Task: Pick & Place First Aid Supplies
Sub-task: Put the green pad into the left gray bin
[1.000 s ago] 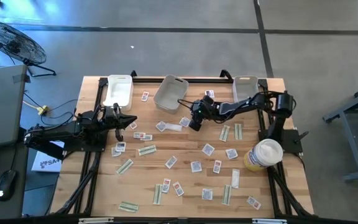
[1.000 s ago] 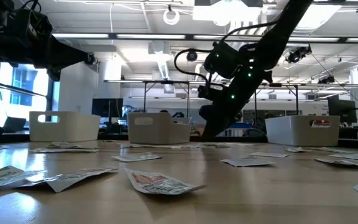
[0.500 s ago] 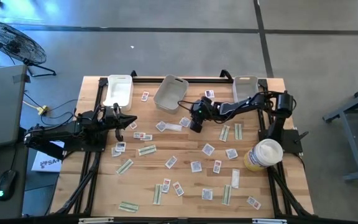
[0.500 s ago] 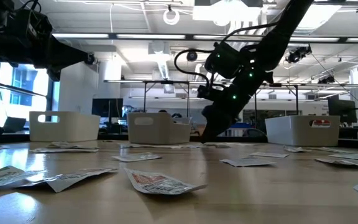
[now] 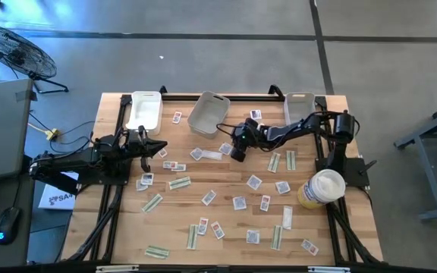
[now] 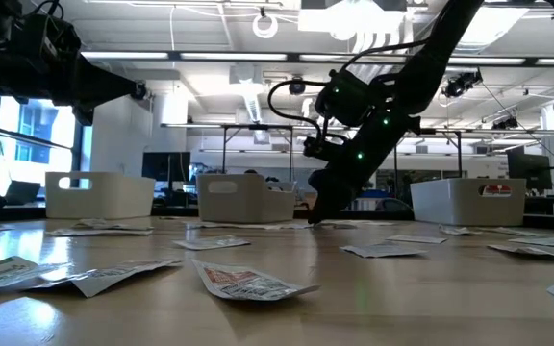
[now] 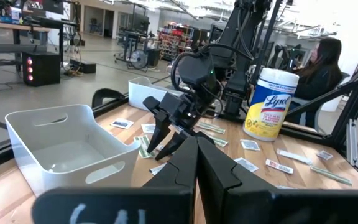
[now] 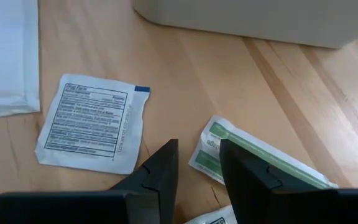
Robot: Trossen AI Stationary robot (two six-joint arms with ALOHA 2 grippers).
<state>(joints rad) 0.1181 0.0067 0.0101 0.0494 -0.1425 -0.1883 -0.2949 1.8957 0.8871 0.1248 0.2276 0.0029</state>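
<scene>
The first aid supplies, small white packets and pale green strips, lie flat all over the wooden table (image 5: 127, 227). My right gripper (image 5: 236, 154) slants down just above the table near its far middle, open. In the right wrist view the end of a green strip (image 8: 253, 155) lies on the wood between its fingertips (image 8: 197, 163). A white packet with a blue corner (image 8: 92, 124) lies just beside it. My left gripper (image 5: 160, 149) waits shut at the table's left side, level and above the packets.
Three white bins (image 5: 144, 110) (image 5: 209, 112) (image 5: 300, 108) stand along the far edge; the middle one (image 8: 253, 18) is just beyond my right gripper. A white-and-yellow tub (image 5: 323, 188) stands at the right. A larger white packet (image 8: 8, 56) lies nearby. A person (image 7: 319, 62) sits beyond the table.
My right gripper has sunk a little toward the table, its fingertips now close over the packets there. The packets lie where they were.
</scene>
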